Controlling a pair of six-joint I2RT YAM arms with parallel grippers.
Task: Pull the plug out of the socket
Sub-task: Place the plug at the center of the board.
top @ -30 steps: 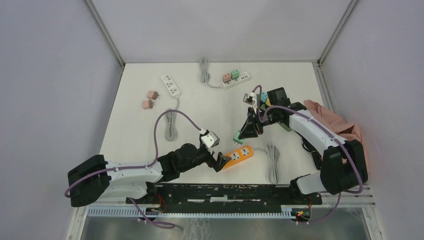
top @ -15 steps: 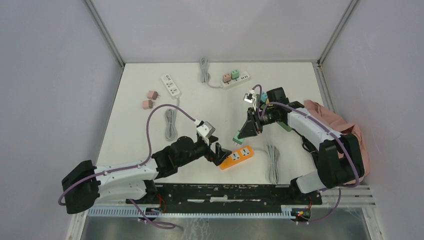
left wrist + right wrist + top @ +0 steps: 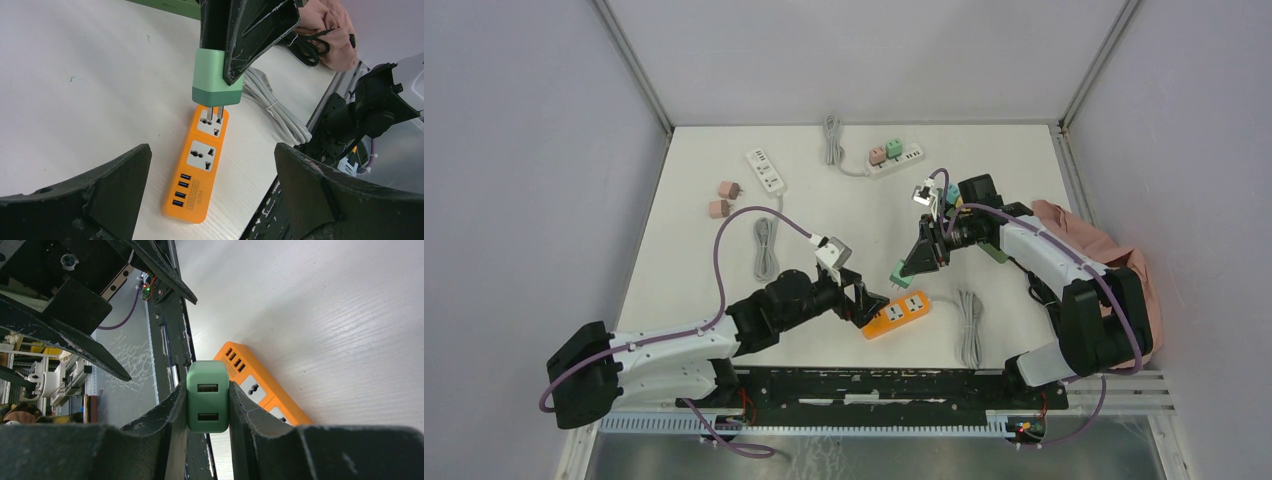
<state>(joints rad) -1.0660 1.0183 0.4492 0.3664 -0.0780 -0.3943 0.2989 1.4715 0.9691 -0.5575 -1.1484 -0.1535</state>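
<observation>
Item: green plug (image 3: 216,82), upper body hidden between right fingers (image 3: 255,30). Prong tips: clear of orange power strip (image 3: 200,170). Strip's socket end, right wrist view: behind fingers.

Past my right pincer (image 3: 908,270), toward the far edge of the desk (image 3: 854,210), I see a white power strip (image 3: 904,160) carrying a pink adapter (image 3: 877,154) and a green adapter (image 3: 893,148). Well beyond my left pincer (image 3: 872,302) and off to its left lie a second white strip (image 3: 765,170) and two loose pink plugs (image 3: 729,189). A crumpled pink cloth (image 3: 1079,222) sits to the right of the right pincer.
</observation>
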